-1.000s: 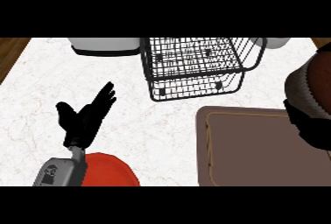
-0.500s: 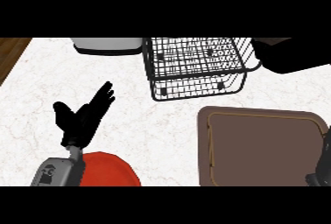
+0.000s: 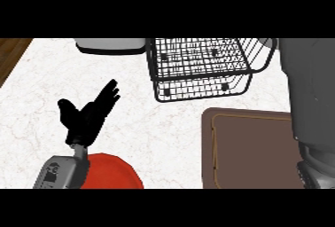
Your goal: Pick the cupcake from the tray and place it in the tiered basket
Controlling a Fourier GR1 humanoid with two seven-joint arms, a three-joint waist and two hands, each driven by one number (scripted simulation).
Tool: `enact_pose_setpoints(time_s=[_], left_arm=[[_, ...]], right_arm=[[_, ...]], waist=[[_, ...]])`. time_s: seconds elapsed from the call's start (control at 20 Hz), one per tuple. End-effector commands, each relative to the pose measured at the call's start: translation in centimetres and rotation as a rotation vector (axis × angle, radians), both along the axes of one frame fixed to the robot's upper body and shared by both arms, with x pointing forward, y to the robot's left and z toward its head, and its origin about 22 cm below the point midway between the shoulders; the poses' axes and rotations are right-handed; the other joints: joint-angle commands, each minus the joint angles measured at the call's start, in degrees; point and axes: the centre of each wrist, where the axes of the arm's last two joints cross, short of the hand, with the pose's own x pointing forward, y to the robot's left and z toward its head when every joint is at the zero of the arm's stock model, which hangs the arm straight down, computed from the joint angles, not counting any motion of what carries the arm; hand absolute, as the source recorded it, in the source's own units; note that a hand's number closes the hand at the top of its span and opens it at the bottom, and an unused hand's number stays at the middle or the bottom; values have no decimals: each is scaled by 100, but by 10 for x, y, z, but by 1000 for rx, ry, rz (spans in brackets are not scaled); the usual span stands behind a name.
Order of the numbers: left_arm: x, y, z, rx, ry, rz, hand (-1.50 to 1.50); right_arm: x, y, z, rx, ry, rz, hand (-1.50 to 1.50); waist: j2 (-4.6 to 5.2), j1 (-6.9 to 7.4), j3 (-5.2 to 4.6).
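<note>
Fingers of left hand (image 3: 88,116) straight and close together, thumb out to the side, holding nothing; the hand hovers over the surface's left half, pointing up and right. White marbled surface (image 3: 163,133) fills most of the view; a strip of wooden floor (image 3: 12,55) shows at the upper left. Right forearm (image 3: 311,97), grey, runs down the whole right edge and covers the tray's right side. Right hand itself doesn't show, so can't tell its fingers. Brown tray (image 3: 254,150) lies lower right, cut off at the bottom; the visible part shows only bare brown. Tiered basket (image 3: 200,60), black wire, stands top centre just above the tray, two tiers visible, only wire showing in both. Cupcake can't be made out anywhere in this view. Red rounded thing (image 3: 114,170) bottom left, partly behind left forearm (image 3: 62,170), cut off below. Grey container (image 3: 111,45) at top edge, left of the basket, mostly cropped.
</note>
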Motion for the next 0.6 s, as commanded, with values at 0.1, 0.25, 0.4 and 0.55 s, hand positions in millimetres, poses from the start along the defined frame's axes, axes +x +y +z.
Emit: enact_pose_setpoints(time_s=[0.1, 0.25, 0.4, 0.55], left_arm=[[-7, -11, 2, -2, 2, -9, 0], [-8, -6, -7, -12, 9, -7, 0], [-10, -12, -13, 3, 2, -19, 0], [0, -16, -6, 4, -5, -29, 0]], right_arm=[[46, 20, -33, 53, 1, 5, 150], [60, 36, -42, 84, 5, 19, 150], [71, 48, -72, 119, 43, 25, 150], [71, 52, -72, 396, 3, 59, 150]], waist=[[5, 52, 2], [21, 78, 0], [17, 46, 1], [77, 124, 4]])
